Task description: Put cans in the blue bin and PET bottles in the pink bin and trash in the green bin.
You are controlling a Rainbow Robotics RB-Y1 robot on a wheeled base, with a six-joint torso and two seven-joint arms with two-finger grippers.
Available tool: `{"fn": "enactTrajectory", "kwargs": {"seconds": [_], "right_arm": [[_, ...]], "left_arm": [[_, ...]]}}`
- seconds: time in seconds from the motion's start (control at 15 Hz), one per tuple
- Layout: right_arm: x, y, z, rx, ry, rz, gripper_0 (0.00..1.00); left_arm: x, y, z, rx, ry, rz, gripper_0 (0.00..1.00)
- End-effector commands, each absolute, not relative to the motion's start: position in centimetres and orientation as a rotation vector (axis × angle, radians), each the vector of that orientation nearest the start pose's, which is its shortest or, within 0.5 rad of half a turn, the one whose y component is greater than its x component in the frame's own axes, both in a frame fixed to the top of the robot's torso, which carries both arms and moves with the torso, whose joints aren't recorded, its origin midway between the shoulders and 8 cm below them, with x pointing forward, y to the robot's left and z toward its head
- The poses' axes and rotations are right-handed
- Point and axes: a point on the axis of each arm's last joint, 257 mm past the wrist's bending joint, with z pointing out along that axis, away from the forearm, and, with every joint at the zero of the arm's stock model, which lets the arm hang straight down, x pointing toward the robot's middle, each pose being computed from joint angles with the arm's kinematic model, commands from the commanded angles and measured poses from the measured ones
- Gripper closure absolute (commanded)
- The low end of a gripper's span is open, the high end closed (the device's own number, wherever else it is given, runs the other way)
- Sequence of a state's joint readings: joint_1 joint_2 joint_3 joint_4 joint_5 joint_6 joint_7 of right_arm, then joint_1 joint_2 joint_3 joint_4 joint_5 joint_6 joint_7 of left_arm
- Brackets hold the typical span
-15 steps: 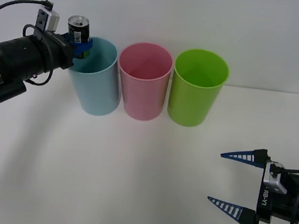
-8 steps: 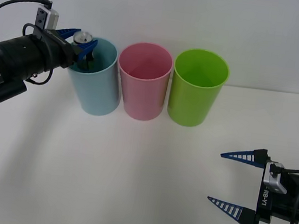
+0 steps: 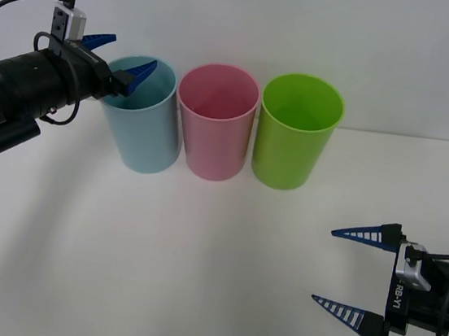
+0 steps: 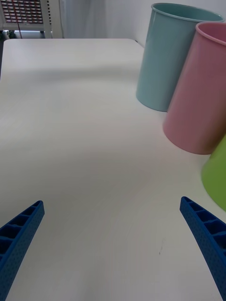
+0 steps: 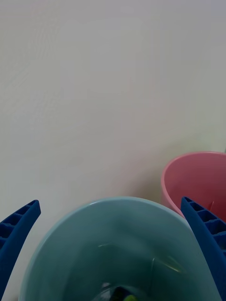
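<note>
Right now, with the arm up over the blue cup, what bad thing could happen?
The left tool hangs open right over the blue bin, one finger across the rim. If it pulls back low, it might catch the rim and tip the bin, perhaps into the pink bin close beside it. The right tool sits open, well away from the bins.

A plain white desk [image 3: 197, 255] is being backed by a bare white wall [image 3: 307, 31]; soft shadows are being thrown across it, and a vented grey unit [image 4: 26, 14] is being glimpsed beyond the far edge.

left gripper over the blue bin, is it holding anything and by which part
Nothing is held: the left gripper is open above the blue bin.
</note>
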State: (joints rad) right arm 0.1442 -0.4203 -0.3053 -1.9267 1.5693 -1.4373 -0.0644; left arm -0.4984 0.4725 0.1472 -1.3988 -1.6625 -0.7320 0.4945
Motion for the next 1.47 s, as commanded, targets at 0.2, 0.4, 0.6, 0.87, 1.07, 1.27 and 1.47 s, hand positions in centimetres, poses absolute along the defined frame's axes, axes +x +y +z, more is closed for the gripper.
{"fn": "enactTrajectory", "kwargs": {"seconds": [0.2,0.4,0.6,0.87,1.07,1.27,1.47], "right_arm": [[34.1,-18.5,-21.5,-1.326,1.495,0.503,0.00],[34.1,-18.5,-21.5,-1.326,1.495,0.503,0.00],[34.1,-18.5,-21.5,-1.326,1.495,0.503,0.00],[34.1,-18.5,-21.5,-1.326,1.495,0.503,0.00],[34.1,-18.5,-21.5,-1.326,1.495,0.503,0.00],[34.1,-18.5,-21.5,-1.326,1.495,0.503,0.00],[34.1,-18.5,-21.5,-1.326,1.495,0.503,0.00]], "left_arm": [[61.9,21.2,-4.2,0.540,1.472,-0.377,0.00],[61.5,20.4,-0.8,0.497,1.398,-0.437,0.00],[61.1,20.6,1.6,0.484,1.349,-0.440,0.00],[59.6,21.9,5.0,0.500,1.298,-0.448,0.00],[58.0,24.1,6.3,0.509,1.297,-0.471,0.00],[55.7,25.8,6.7,0.520,1.311,-0.539,0.00],[53.1,27.3,6.7,0.532,1.315,-0.575,0.00]]}}
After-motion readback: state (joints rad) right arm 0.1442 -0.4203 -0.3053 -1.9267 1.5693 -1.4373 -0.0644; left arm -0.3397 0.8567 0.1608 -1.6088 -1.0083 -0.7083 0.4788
